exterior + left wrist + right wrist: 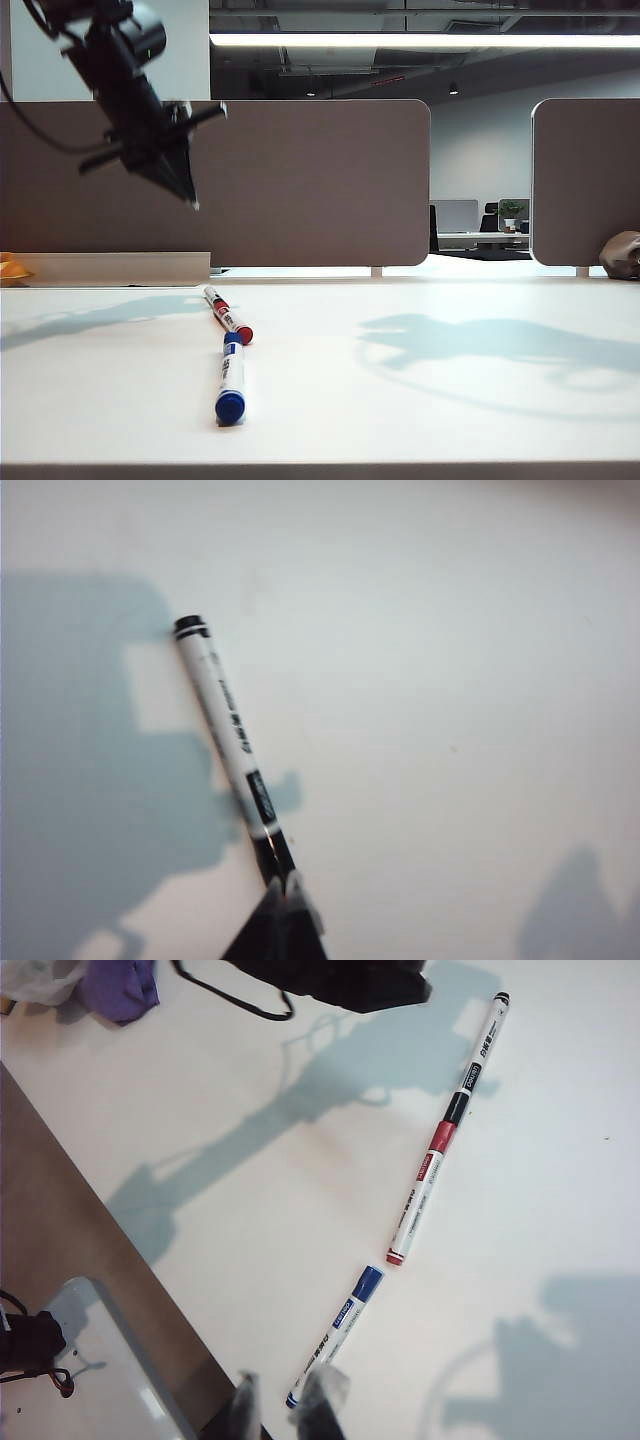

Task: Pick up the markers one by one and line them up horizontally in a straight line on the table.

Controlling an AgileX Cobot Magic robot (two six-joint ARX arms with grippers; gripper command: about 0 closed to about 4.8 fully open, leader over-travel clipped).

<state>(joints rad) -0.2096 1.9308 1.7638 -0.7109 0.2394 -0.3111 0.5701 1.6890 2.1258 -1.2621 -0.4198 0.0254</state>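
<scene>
White table (pixel 450 400) holds 3 markers (pixel 430 1160); left pincer (pixel 190 195) clenched aloft, right pincer (pixel 285 1400) parted

The table (pixel 420 400) is plain white with pale bluish-grey shadows across it, and behind it stand grey-brown partition panels (pixel 310 180). All three markers have white barrels with dark printed labels: the black marker (pixel 228 735) has a black cap and a black end ringed with a thin white band, the red marker (pixel 420 1185) has a red cap and red end, and the blue marker (pixel 335 1335) has a blue cap and blue end. The left gripper (pixel 178 180) is black, the right gripper (pixel 290 1405) shows pale grey translucent fingers, and a purple cloth (pixel 118 988) lies at the table's edge.
</scene>
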